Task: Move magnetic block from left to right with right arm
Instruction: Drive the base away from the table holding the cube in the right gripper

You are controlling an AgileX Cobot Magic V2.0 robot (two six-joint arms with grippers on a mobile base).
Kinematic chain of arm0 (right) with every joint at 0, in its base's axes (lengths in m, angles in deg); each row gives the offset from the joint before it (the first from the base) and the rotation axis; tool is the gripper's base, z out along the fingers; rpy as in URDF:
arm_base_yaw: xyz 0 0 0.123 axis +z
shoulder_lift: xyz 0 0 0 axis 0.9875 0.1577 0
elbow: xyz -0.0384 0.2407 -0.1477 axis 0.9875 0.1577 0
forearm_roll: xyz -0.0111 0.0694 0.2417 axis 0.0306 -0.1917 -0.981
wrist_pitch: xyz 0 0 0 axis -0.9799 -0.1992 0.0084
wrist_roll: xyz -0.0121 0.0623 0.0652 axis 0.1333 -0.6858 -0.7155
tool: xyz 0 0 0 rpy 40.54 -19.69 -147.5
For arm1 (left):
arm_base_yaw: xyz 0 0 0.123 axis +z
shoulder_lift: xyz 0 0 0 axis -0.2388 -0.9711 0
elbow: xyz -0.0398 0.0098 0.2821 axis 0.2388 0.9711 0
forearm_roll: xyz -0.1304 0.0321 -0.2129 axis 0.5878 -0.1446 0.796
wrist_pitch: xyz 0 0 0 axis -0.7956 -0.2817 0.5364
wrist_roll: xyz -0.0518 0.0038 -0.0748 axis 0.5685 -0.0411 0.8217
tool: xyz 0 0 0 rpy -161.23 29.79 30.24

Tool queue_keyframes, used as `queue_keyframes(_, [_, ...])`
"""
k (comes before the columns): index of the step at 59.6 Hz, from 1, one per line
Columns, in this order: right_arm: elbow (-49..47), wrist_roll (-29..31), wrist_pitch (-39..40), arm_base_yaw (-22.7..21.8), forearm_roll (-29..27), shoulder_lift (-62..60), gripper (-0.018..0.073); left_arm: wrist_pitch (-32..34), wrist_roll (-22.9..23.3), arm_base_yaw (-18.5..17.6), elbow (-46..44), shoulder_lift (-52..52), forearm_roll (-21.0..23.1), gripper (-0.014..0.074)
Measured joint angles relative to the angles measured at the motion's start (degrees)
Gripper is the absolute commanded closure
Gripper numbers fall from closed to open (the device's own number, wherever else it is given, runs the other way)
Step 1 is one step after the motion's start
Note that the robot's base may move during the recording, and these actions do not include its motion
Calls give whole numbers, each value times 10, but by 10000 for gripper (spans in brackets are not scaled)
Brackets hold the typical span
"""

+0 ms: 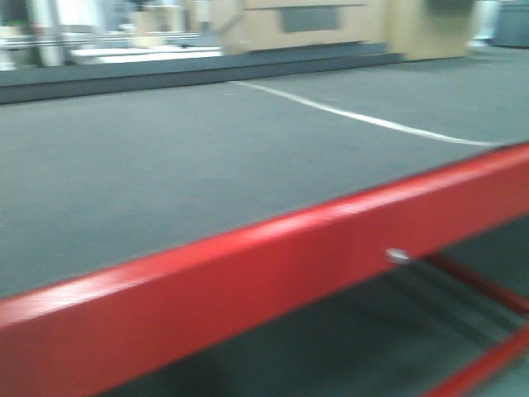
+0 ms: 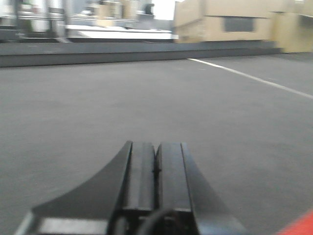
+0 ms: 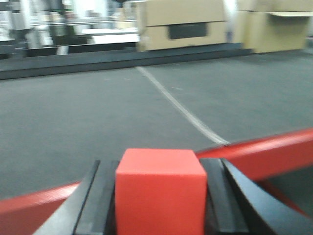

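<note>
**One Block, Right Gripper**

The right gripper [image 3: 159,171] is pinching the single magnetic block [image 3: 160,200] between two fingers; the left gripper [image 2: 156,161] is pressing its jaws together. Beyond, one red rail [image 3: 264,154] is crossing before one white line [image 3: 181,107].

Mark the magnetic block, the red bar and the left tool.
magnetic block [image 3: 160,196]: right wrist view, front face.
red bar [image 1: 273,269]: front view, side face.
left tool [image 2: 156,149]: left wrist view, seam between shut fingers.
</note>
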Motion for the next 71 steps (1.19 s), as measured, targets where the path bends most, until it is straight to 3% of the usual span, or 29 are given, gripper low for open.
queue_keyframes(71, [0, 0, 0, 0, 0, 0, 344, 0, 0, 3, 0, 0, 0, 713])
